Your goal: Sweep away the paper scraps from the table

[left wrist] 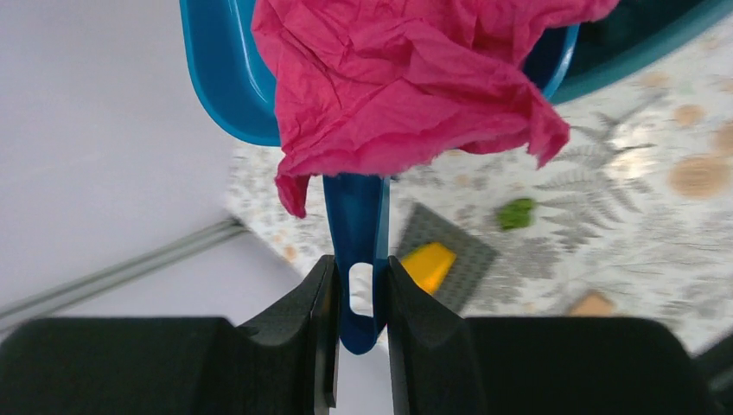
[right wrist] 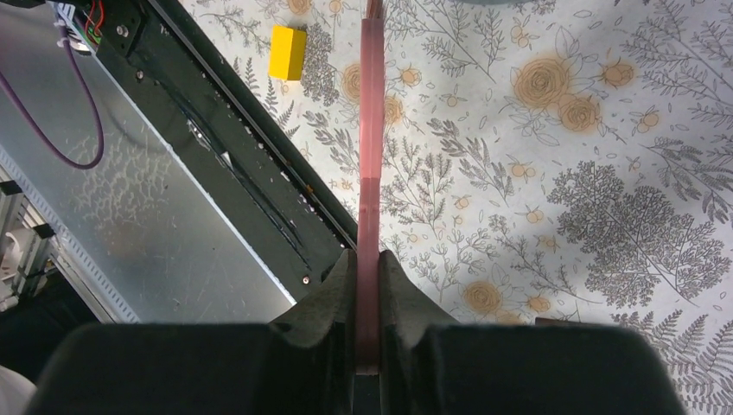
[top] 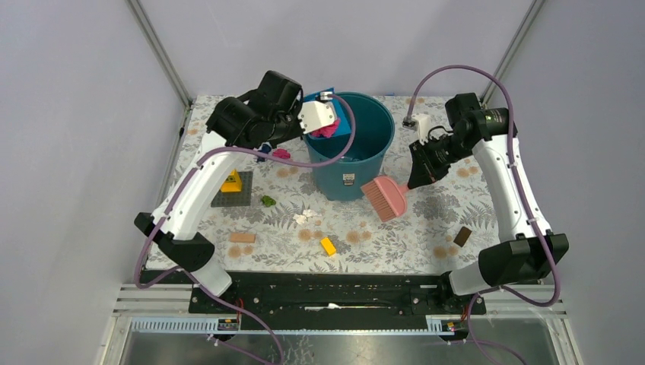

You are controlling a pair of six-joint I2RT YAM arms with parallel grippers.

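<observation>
My left gripper [top: 318,115] [left wrist: 360,294] is shut on the handle of a blue dustpan [left wrist: 355,220], which it holds tilted over the teal bucket [top: 357,163]. A large magenta paper wad [top: 327,129] [left wrist: 406,86] lies in the pan at the bucket's rim. My right gripper [top: 417,177] [right wrist: 367,277] is shut on the handle of a pink brush [top: 384,198] [right wrist: 370,130], whose head is just right of the bucket. On the table [top: 426,220] lie a small magenta scrap [top: 281,153], a green scrap [top: 268,201] [left wrist: 517,213] and white scraps [top: 306,217].
A yellow brick [top: 232,182] sits on a grey baseplate [top: 220,199] at the left. A loose yellow brick [top: 328,245] [right wrist: 288,52] and a tan block [top: 242,237] lie near the front edge. A brown block [top: 462,236] lies at the right. A black rail [top: 327,285] runs along the front.
</observation>
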